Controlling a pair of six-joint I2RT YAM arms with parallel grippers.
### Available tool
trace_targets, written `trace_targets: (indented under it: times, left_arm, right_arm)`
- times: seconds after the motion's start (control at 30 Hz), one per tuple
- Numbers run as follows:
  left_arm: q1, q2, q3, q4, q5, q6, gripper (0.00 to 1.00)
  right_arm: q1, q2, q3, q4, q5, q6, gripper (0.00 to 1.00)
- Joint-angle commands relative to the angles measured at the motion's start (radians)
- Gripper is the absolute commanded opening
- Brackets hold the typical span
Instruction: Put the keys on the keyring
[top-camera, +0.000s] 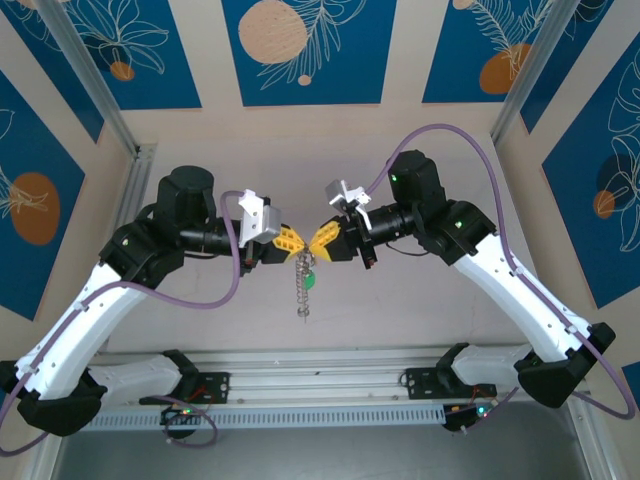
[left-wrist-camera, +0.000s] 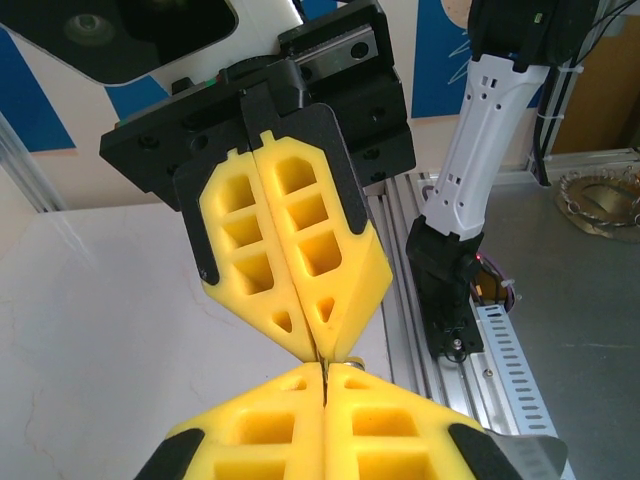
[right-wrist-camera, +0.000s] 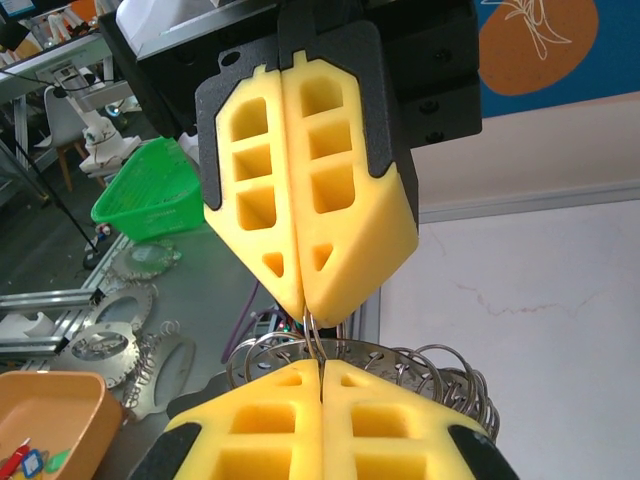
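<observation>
My left gripper (top-camera: 291, 241) is closed on the top of the keyring (top-camera: 303, 288), holding it above the middle of the counter (top-camera: 420, 315) so the ringed plate and green tag (top-camera: 309, 279) hang free. My right gripper (top-camera: 322, 241) is closed too, tip to tip against it, likely to work the key on; the key itself I cannot make out

Pale marbled table (top-camera: 420, 310), metal rail (top-camera: 320, 380) along front

The left hand (top-camera: 289, 240) and right hand (top-camera: 324, 242) meet tip to tip above the pale tabletop (top-camera: 400, 310). The silvery flat-plate keyring (top-camera: 303, 290) with wire rings hangs between them.
</observation>
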Motion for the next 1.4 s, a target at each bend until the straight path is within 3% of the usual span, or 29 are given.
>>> trace_targets:
  times: [0.0, 0.4, 1.0, 1.23, 1.37]
  left_arm:
    - [-0.006, -0.016, -0.004, 0.049, 0.046, 0.003, 0.0]
    - [-0.005, -0.041, -0.04, 0.142, 0.044, -0.032, 0.0]
    - [-0.003, -0.055, -0.047, 0.186, 0.066, -0.05, 0.0]
    - [-0.004, -0.054, -0.047, 0.18, 0.062, -0.044, 0.0]
    - [-0.004, -0.051, -0.048, 0.179, 0.063, -0.043, 0.0]
  right_arm:
    - [0.005, 0.001, 0.024, -0.015, -0.028, 0.008, 0.0]
    - [0.008, 0.004, -0.022, 0.034, -0.115, 0.027, 0.0]
    - [-0.025, 0.016, -0.05, 0.055, -0.125, 0.062, 0.0]
    - [-0.035, 0.012, -0.058, 0.061, -0.143, 0.068, 0.1]
    - [-0.04, 0.006, -0.066, 0.073, -0.145, 0.077, 0.04]
